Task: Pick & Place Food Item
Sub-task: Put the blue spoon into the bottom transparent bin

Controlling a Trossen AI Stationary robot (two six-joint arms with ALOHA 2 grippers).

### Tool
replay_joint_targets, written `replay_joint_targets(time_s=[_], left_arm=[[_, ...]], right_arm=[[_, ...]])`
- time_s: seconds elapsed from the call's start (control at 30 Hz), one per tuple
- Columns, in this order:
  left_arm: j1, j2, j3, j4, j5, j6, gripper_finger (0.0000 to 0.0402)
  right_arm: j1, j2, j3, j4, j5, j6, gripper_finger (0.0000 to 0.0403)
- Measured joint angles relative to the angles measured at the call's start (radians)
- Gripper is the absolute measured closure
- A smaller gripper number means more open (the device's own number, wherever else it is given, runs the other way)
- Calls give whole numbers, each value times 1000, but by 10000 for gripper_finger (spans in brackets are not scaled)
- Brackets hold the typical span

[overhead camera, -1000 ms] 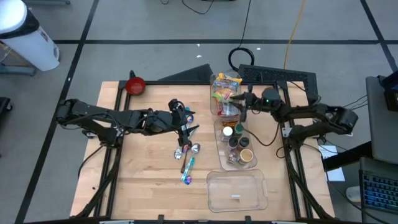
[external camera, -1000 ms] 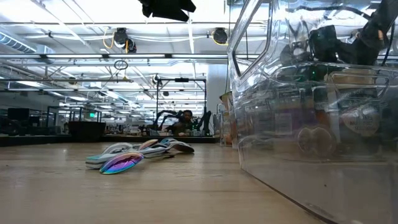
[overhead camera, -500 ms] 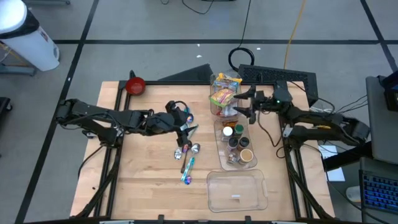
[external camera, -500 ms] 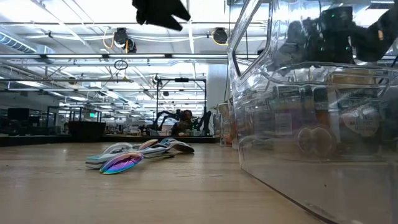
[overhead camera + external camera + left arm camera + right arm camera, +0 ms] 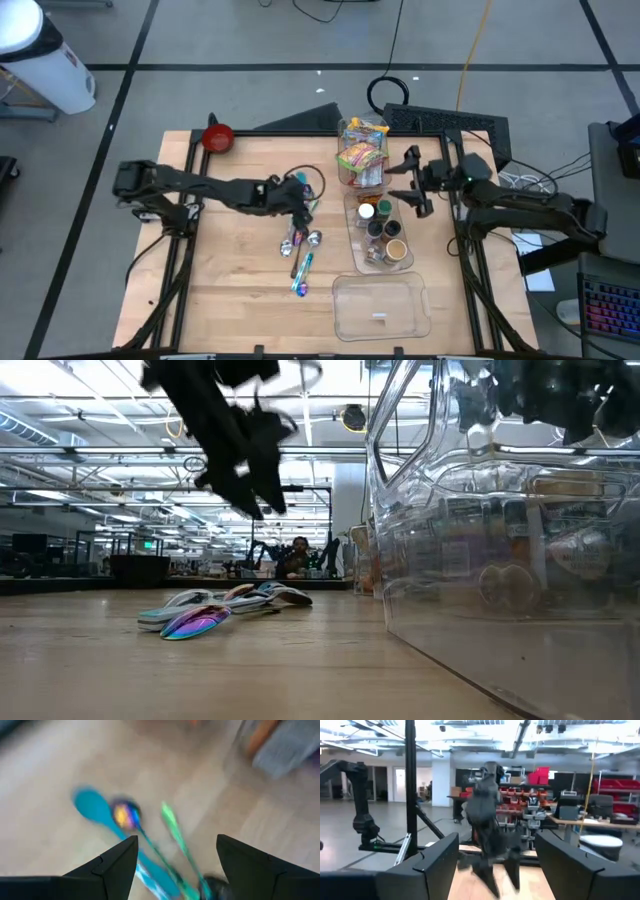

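Clear plastic bin (image 5: 362,152) of snack packets sits at the table's far edge; the open, empty right gripper (image 5: 411,181) hovers just beside it, nearer than the open left gripper (image 5: 300,203).

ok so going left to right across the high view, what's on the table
red bowl → left tool over the pile of spoons → clear bin of snack packets → right tool

Colourful snack packets (image 5: 361,152) fill bin (image 5: 347,176).
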Motion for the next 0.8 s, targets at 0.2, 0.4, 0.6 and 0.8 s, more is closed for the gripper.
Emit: replay_joint_targets(time_s=[0.2, 0.4, 0.6, 0.8], left_arm=[[64, 149, 0, 66, 187, -24, 124], [127, 237, 0, 96, 244, -59, 124], [165, 244, 1, 101, 239, -77, 124], [166, 244, 1, 100, 178, -71, 124]], right_arm=[[49, 1, 0, -37, 125, -106, 152], [54, 1, 0, -57, 171, -142, 152], [54, 2, 0, -58, 171, -143, 152], [54, 2, 0, -57, 169, -142, 152]])
